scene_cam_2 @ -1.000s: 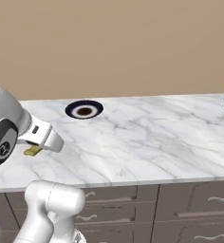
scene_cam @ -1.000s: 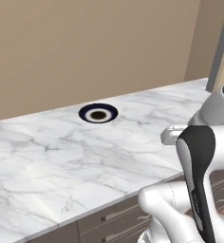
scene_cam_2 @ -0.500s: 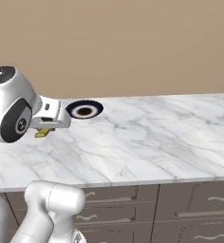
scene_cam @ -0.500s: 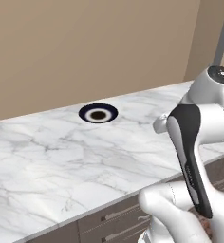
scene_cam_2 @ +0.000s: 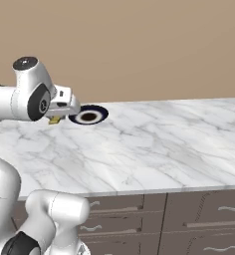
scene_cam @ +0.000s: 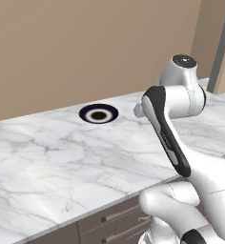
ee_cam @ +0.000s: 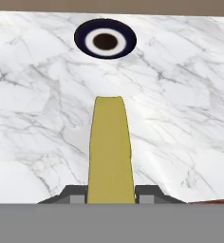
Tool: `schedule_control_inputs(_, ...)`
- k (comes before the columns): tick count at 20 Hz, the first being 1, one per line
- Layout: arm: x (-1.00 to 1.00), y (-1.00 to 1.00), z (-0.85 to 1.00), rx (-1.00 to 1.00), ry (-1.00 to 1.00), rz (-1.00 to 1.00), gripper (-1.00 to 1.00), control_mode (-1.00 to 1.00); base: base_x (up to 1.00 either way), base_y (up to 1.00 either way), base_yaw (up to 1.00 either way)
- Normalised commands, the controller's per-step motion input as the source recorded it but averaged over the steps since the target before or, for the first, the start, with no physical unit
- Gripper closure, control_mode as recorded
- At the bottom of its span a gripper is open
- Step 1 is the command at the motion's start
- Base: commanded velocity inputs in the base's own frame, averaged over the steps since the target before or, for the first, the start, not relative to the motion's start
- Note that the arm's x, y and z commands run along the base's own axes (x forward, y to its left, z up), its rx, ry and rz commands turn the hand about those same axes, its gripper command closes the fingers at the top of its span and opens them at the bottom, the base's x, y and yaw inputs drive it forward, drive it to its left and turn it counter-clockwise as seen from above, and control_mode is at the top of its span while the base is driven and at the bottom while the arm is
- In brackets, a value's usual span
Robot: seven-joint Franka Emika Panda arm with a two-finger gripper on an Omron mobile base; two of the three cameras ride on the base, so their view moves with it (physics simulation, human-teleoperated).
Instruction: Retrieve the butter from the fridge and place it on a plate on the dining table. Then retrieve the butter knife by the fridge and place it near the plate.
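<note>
The butter (ee_cam: 109, 152) sits clamped between the two fingers of the gripper (ee_cam: 110, 192), its yellow length pointing toward the plate (ee_cam: 105, 38) (a dark round one with a pale ring). It is held above the dining table (ee_cam: 180, 104), short of the plate, which lies near the marble top's far edge.

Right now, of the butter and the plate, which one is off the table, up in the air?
The butter, the slim yellow stick clamped in the gripper above the marble. The dark plate lies flat on the dining table.
</note>
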Motion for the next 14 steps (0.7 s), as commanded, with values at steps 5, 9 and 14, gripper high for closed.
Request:
schedule_control_inputs(5, 1.0, 0.24, 0.0, -0.05, 0.11, 0.0, 1.0, -1.0, 0.0, 0.0, 0.0)
schedule_control_inputs(9, 1.0, 0.04, 0.0, -0.02, 0.14, 0.0, 1.0, -1.0, 0.0, 0.0, 0.0)
schedule_control_inputs(14, 0.81, 0.14, 0.0, 0.0, 0.06, 0.0, 1.0, -1.0, 0.0, 0.0, 0.0)
